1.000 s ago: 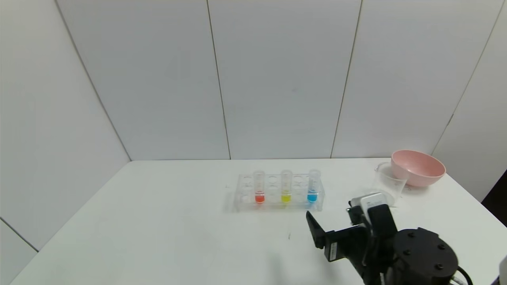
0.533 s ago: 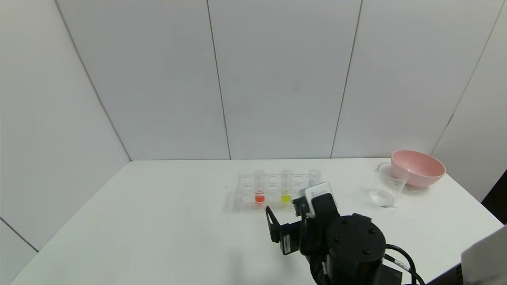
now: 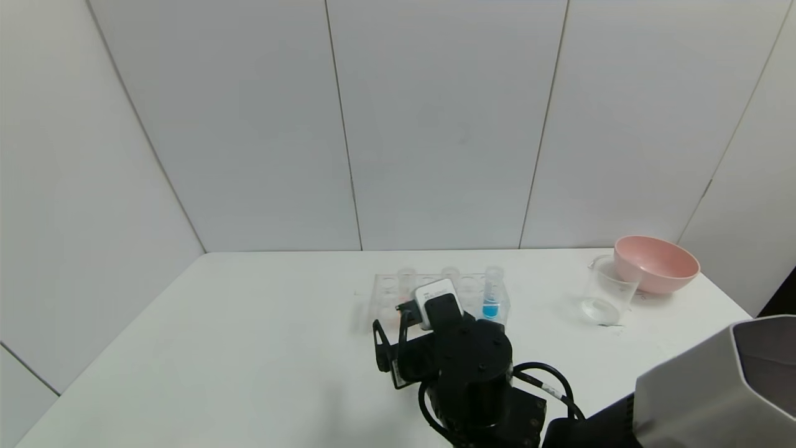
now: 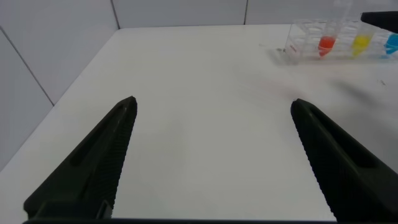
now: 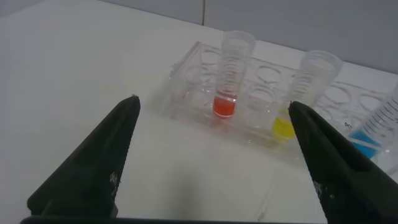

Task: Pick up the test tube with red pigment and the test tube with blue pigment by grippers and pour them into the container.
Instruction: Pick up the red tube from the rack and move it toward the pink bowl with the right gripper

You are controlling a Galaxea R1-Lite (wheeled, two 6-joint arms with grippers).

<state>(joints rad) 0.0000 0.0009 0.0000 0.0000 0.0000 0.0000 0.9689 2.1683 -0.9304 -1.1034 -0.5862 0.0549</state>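
The red test tube [image 5: 226,79] stands in the clear rack [image 5: 189,70], with the blue test tube [image 5: 375,132] four places along. My right gripper [image 5: 213,104] is open, over the table just in front of the rack, and the red tube lies straight ahead between its fingers, apart from them. In the head view the right gripper [image 3: 392,331] hides the red liquid; the blue tube [image 3: 491,297] shows. The beaker [image 3: 606,292] stands at the right. My left gripper [image 4: 212,102] is open and empty over bare table, far from the rack [image 4: 303,42].
A tube with yellow liquid [image 5: 309,93] stands between the red and blue ones. A pink bowl [image 3: 656,264] sits behind the beaker at the far right. The table's left half [image 3: 217,336] is bare. White wall panels close off the back.
My right arm has swung left, from in front of the beaker past the blue tube to in front of the red tube. The tubes and beaker have not moved.
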